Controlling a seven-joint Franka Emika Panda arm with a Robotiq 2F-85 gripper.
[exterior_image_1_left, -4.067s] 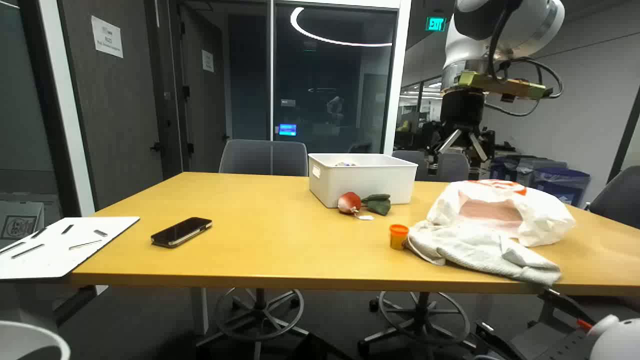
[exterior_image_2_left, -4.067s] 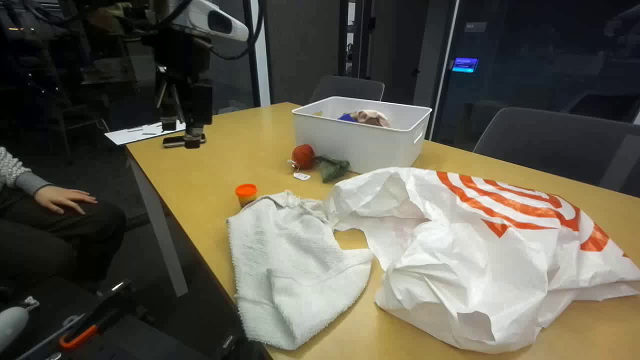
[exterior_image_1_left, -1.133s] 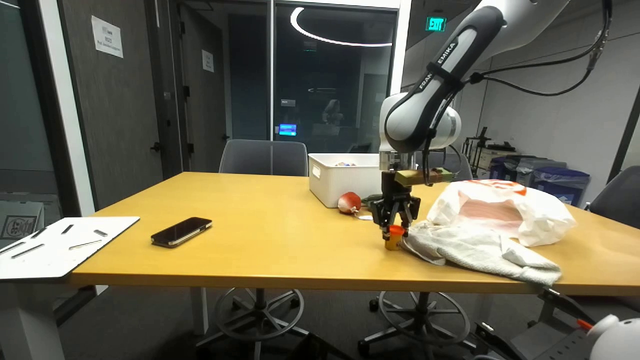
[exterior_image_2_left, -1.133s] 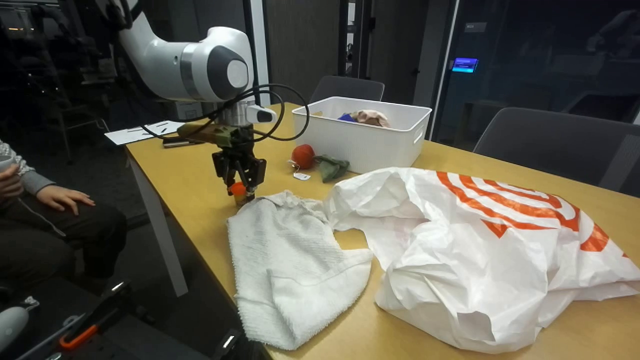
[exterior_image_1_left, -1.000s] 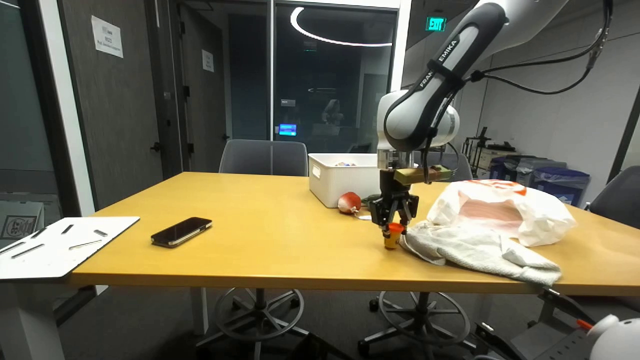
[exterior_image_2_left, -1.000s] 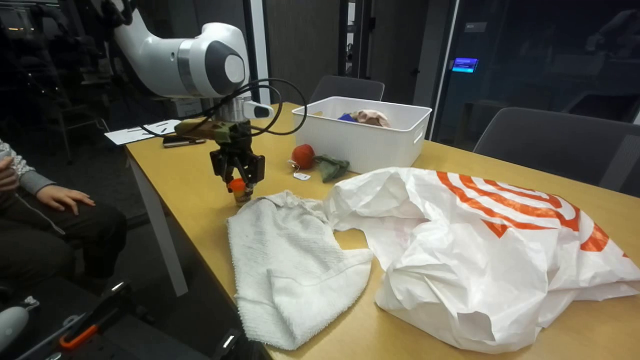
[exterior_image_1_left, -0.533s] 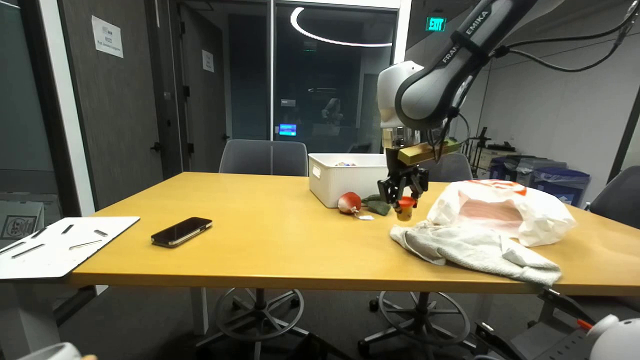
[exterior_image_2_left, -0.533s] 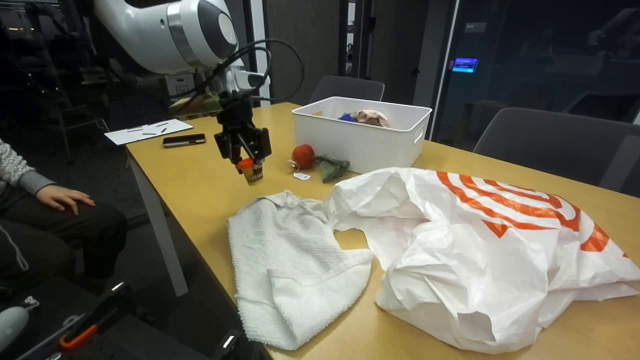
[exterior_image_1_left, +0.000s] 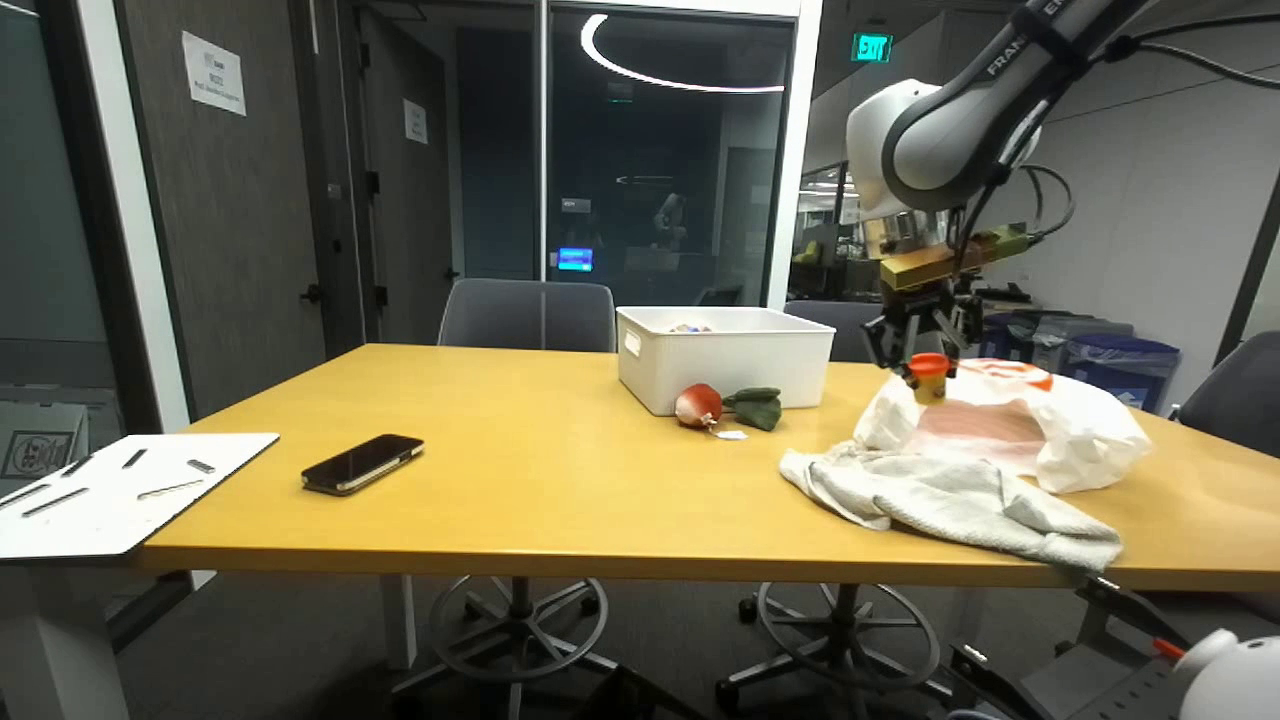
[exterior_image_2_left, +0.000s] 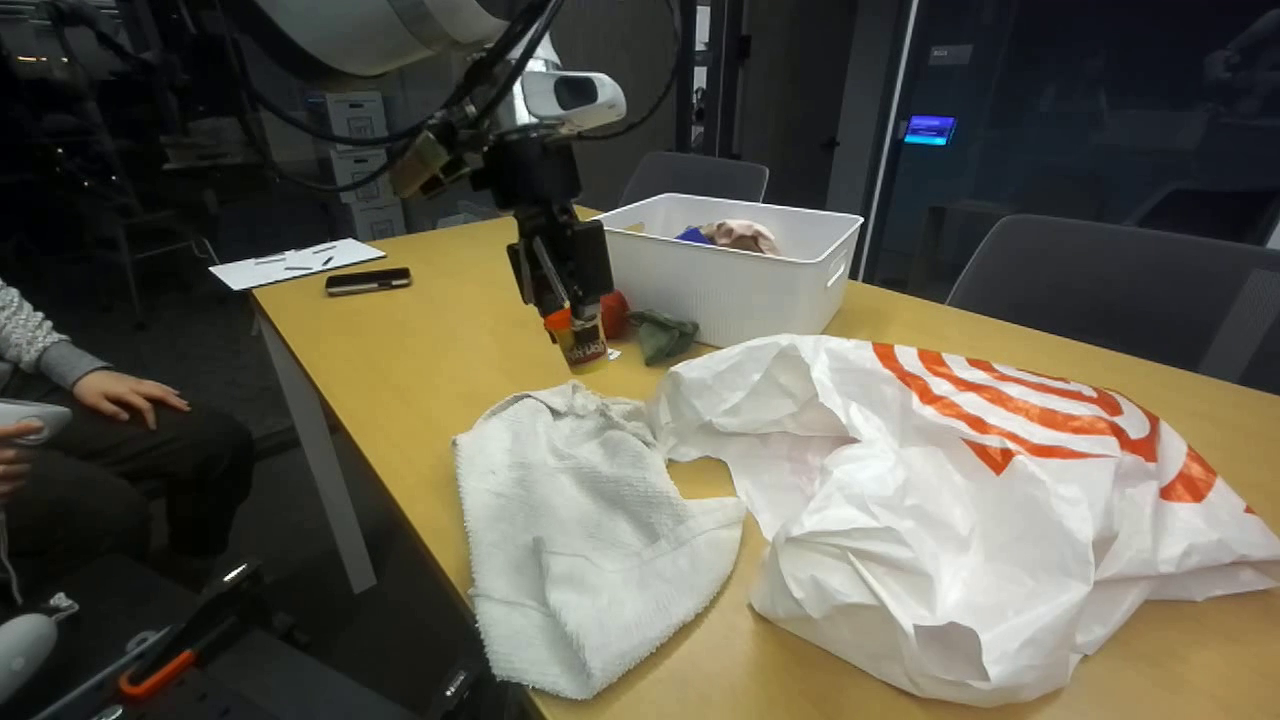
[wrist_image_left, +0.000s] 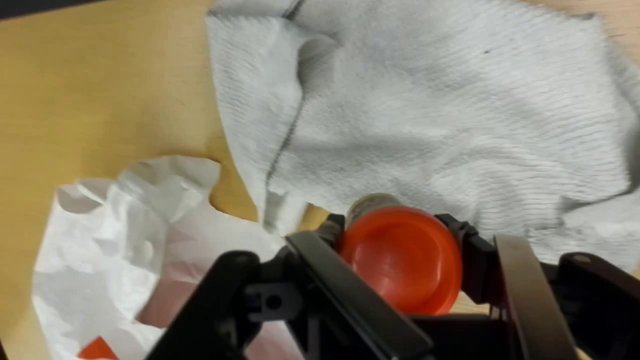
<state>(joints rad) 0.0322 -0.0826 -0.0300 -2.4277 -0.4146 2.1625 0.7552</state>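
Note:
A small yellow tub with an orange-red lid hangs above the table, my gripper shut on it near the lid. In the wrist view the lid sits between both black fingers, and the tub's lower side peeks out beyond it. The printed label of the tub faces the camera in an exterior view, and the tub is slightly tilted. Below it in the wrist view lies a crumpled white towel, beside a white plastic bag with red print.
A white bin holding several items stands at the table's far side. Against it lie a red ball-like object and a dark green cloth-like item. A phone and a whiteboard occupy one end. A seated person is beside the table.
My gripper came down over the tub, took hold of it and raised it off the table. Over the last half second it has carried the tub higher and toward the plastic bag's side.

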